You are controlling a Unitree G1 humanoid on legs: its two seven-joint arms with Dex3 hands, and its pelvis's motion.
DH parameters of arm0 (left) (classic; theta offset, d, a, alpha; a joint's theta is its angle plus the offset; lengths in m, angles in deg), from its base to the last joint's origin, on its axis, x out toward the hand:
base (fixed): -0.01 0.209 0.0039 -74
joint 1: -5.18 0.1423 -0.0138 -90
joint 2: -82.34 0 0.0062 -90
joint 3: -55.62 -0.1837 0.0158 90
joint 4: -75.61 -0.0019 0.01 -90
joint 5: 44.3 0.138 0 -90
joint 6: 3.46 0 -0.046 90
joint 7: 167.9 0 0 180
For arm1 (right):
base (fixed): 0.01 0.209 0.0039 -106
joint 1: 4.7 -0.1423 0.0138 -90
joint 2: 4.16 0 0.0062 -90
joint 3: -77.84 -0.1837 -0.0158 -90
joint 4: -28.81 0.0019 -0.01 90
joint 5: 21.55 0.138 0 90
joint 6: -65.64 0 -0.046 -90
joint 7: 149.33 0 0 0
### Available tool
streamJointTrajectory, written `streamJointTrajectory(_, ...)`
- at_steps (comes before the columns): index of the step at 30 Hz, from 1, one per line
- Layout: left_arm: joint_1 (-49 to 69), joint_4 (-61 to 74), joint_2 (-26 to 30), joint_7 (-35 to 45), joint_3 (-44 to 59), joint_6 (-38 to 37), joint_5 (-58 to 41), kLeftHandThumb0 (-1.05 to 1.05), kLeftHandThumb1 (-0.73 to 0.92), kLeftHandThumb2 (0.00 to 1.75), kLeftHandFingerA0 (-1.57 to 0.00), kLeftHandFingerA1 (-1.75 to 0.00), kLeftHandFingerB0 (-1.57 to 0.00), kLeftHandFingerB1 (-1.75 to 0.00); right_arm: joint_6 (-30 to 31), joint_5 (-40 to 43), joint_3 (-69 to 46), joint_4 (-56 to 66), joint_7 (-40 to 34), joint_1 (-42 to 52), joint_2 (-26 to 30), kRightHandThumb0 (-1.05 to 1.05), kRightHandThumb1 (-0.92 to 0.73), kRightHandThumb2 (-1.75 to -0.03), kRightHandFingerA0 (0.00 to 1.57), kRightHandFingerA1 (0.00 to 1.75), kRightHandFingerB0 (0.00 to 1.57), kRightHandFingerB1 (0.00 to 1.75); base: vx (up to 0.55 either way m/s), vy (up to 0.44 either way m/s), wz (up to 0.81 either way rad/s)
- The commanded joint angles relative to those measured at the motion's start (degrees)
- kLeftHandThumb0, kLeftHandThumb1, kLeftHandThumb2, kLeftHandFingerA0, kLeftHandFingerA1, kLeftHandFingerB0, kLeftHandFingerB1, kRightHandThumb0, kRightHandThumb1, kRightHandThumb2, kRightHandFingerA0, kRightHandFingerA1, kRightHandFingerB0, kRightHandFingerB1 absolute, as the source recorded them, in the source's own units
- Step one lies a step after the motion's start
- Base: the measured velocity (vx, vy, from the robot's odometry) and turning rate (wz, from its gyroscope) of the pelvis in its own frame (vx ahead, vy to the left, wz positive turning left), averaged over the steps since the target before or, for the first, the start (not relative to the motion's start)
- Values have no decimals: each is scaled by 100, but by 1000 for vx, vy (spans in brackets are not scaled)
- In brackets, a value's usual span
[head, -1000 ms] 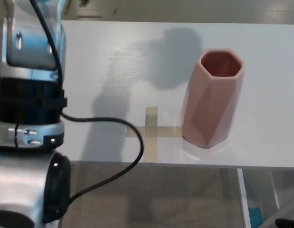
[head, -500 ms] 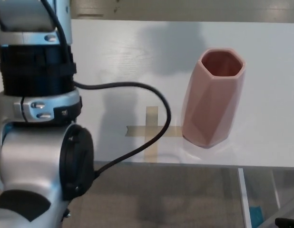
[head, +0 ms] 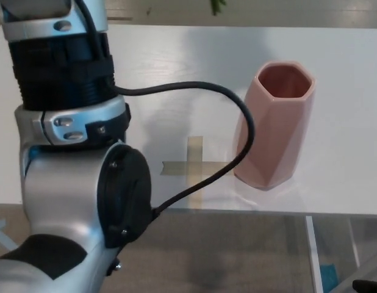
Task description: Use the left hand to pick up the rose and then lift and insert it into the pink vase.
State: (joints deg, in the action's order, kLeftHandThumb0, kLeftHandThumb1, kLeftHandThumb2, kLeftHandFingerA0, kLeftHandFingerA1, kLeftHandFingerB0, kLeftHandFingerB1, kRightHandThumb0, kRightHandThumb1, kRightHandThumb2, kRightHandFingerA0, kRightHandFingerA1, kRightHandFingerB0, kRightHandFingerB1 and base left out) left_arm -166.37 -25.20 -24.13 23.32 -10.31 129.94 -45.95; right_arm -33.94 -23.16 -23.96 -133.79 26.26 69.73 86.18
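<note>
Above the frame, my left fingers are unseen, grip unknowable; only my left forearm (head: 66, 122) shows. Judging lift stage: next, align over pink vase (head: 272, 125).

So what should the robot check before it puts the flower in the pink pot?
1. Pink vase standing upright on the white table: ok.
2. Vase mouth open, nothing seen inside: ok.
3. Left hand holding the rose: cannot tell; only the left arm shows, the hand is out of view.
4. Rose in sight: cannot tell; just a green bit at the top edge.
5. Black cable clear of the vase: not ok; it loops across the vase's left side.
</note>
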Motion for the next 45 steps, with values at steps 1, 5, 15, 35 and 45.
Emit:
streamJointTrajectory(1, -390, 528, -443, -314, 120, 1429, -954, -21, 80, 63, -110, -136, -84, -64, 77, 33, 6, -38, 56, 106, 62, -24, -53, -55, 74, 52, 66, 48, 0, 0, 0)
streamJointTrajectory(5, -221, 880, -725, -437, -230, 1550, -861, -21, 78, 63, -111, -136, -83, -59, 37, -31, 64, -51, 33, 199, 61, -22, -53, -55, 76, 53, 67, 49, 0, 0, 0)
streamJointTrajectory(15, 39, 951, -686, -436, -800, 1427, -950, -19, 78, 63, -107, -143, -84, -80, 24, -16, 99, -38, 39, 221, 61, -23, -53, -55, 75, 52, 67, 48, 0, 0, 0)
streamJointTrajectory(35, 556, 1028, -536, -473, -1434, 1237, -1090, -19, 79, 63, -102, -148, -81, -84, 53, -9, 180, -41, 44, 246, 74, -24, -55, -54, 75, 52, 67, 48, 0, 0, 0)
streamJointTrajectory(45, 541, 910, -621, -588, -1558, 1059, -1118, -18, 78, 64, -100, -149, -81, -84, -46, 21, 167, -8, 130, 298, 85, -23, -55, -54, 75, 52, 66, 48, 0, 0, 0)
